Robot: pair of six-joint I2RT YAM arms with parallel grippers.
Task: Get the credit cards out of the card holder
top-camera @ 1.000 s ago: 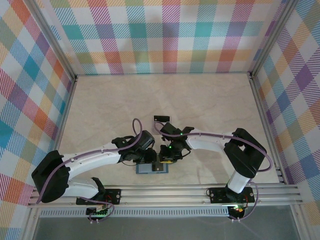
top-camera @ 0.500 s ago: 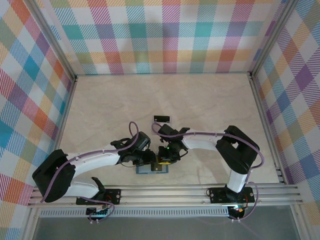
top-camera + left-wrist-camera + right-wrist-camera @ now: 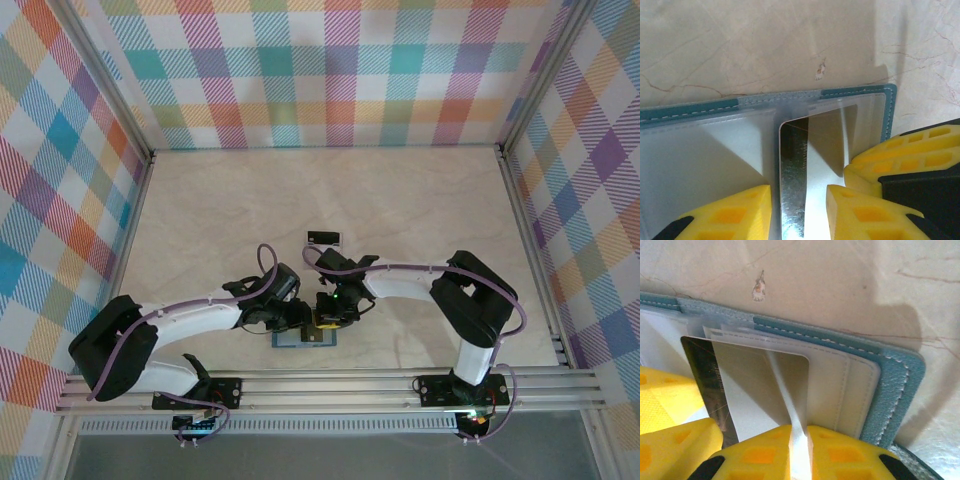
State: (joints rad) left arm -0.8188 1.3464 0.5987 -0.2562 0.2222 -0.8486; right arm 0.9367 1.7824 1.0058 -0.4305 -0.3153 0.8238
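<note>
Teal card holder (image 3: 290, 340), open flat at the middle of the table's near edge. Right gripper (image 3: 799, 440) has nudged inward, jaws now nearly closed over a pale card (image 3: 750, 385); I judge extraction not yet begun. Left gripper (image 3: 799, 210), jaws part-spread, pins the holder.

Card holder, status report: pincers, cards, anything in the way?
Left pincer open, tips on the open card holder. Right pincer nearly shut, nothing clearly between its tips. Dark-banded card lies under it.
</note>
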